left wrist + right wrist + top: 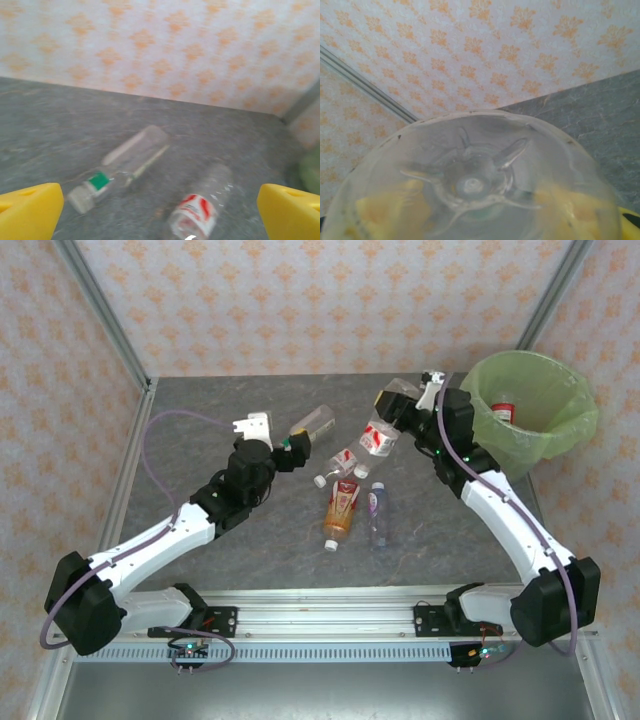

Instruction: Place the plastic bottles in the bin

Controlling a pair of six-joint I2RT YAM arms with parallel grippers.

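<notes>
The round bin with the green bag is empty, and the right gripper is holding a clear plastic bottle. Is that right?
Not quite. The round bin with the lime-green bag isn't empty: the top external view shows a plastic bottle with a red label already inside it. The right gripper does hold a clear plastic bottle.

Lime-green bin (548, 440) at two o'clock; cream wallpaper (300, 300) patterned orange; mottled grey table (200, 440); clear bottle (378, 438), red-white label.

An amber bottle (341, 510) and clear bottles (312, 423) lay sideways mid-counter. My right jaws gripped a red-white labelled bottle (378, 437). The green-lined bin (562, 435) held another bottle (503, 408).
</notes>
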